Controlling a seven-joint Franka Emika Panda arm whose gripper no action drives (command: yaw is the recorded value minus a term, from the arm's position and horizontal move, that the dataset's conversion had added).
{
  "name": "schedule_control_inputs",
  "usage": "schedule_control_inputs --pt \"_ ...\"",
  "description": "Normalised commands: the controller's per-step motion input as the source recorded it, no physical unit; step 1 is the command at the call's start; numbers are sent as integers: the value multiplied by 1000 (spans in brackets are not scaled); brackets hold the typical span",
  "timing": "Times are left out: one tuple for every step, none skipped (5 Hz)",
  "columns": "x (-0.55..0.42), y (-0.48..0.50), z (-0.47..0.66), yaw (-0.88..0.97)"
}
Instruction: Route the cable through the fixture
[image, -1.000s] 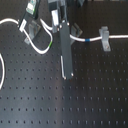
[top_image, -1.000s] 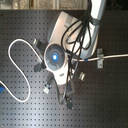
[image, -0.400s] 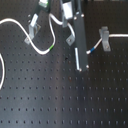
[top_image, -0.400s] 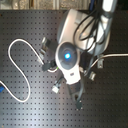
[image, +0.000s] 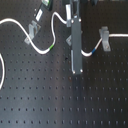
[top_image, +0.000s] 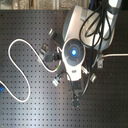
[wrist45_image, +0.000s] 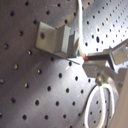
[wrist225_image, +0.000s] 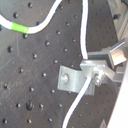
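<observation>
Two brackets at least carry the cable, with more routing apparently left.

Several small metal clip fixtures stand on the black perforated worktop (image: 30, 100); the white cable (image: 37, 50) runs from a loop at the first exterior view's left, past a bracket (image: 34, 29), by its green band (image: 50, 48), behind the arm, by its blue band (image: 93, 51), to a bracket (image: 105, 37) and off to the right. In the second wrist view the cable sits in the slot of a bracket (wrist225_image: 75, 80), so that pass looks done. The hand (image: 76, 70) holds the cable between its fingers over the worktop. No brand, label or readable writing shows anywhere.
</observation>
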Motion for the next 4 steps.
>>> schedule_control_inputs --pt "268 -115 -285 463" --pt "102 -129 -191 320" --pt "-10 -129 -149 -6" --pt "-8 -315 -97 -309"
